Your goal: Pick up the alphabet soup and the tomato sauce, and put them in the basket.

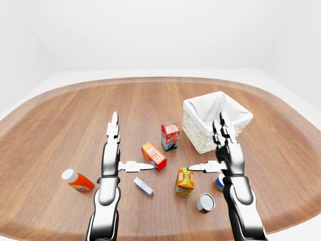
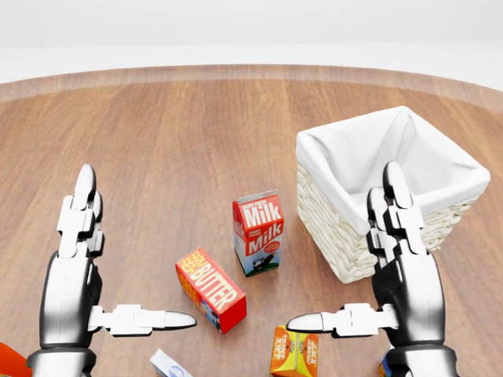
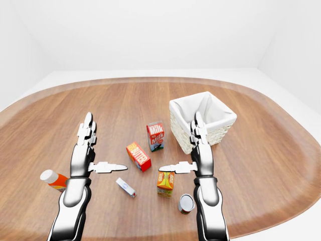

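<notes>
Left hand (image 1: 111, 150) and right hand (image 1: 224, 149) raised, fingers released, grasping nothing. Basket (image 1: 216, 119) upright toward table's (image 1: 60, 120) far right edge.

The tabletop (image 2: 157, 141) is showing warm brown wood grain. The basket (image 2: 338, 236) is wearing pale cream wicker weave with a white cloth lining. Between the hands, the milk carton (image 2: 258, 232) is showing red and white with white lettering, and the butter box (image 2: 211, 289) is showing red and orange. Both the left hand (image 2: 78, 259) and the right hand (image 2: 397, 267) are white with black joints. Beside the right hand, the juice carton (image 1: 184, 182) is showing orange and yellow.
</notes>
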Motion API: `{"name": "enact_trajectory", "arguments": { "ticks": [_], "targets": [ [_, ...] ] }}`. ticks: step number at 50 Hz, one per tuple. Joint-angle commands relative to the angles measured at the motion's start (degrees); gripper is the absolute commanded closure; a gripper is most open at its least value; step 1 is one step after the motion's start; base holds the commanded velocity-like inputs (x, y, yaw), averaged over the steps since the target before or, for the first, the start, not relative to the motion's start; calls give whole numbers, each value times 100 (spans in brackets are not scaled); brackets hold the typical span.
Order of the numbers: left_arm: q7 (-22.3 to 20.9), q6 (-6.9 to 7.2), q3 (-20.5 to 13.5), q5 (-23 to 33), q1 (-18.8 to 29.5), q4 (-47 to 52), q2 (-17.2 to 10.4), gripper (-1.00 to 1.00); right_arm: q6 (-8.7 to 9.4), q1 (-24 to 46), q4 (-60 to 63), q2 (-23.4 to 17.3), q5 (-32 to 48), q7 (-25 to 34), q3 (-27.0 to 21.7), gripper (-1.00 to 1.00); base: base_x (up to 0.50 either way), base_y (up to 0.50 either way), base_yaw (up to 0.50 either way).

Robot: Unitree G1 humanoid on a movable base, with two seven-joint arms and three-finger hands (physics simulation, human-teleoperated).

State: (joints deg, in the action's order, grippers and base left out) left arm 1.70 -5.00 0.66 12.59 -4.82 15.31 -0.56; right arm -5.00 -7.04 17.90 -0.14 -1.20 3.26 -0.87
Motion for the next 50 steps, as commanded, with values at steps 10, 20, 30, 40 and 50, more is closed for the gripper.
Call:
{"name": "enact_trajectory", "arguments": {
  "ticks": [10, 20, 30, 40, 50],
  "targets": [
    [0, 0, 10, 27, 1, -42, -5, -100, 0, 71, -297, -14, 175, -53, 0, -100, 0, 0, 0],
    [-16, 0, 15, 40, -4, -60, -4, -100, 0, 139, -161, -180, 980, -112, -199, -100, 0, 0, 0],
    [-19, 0, 18, 39, -1, -72, -5, -100, 0, -48, 167, -235, 2183, -28, -208, -100, 0, 0, 0],
    [-25, 0, 17, 39, -1, -69, -5, -100, 0, -301, 194, -258, 3109, -92, -256, -100, 0, 0, 0],
    [-22, 0, 16, 50, 5, -88, -5, -100, 0, -573, 398, -260, 4266, -475, -407, -100, 0, 0, 0]
  ]
}}
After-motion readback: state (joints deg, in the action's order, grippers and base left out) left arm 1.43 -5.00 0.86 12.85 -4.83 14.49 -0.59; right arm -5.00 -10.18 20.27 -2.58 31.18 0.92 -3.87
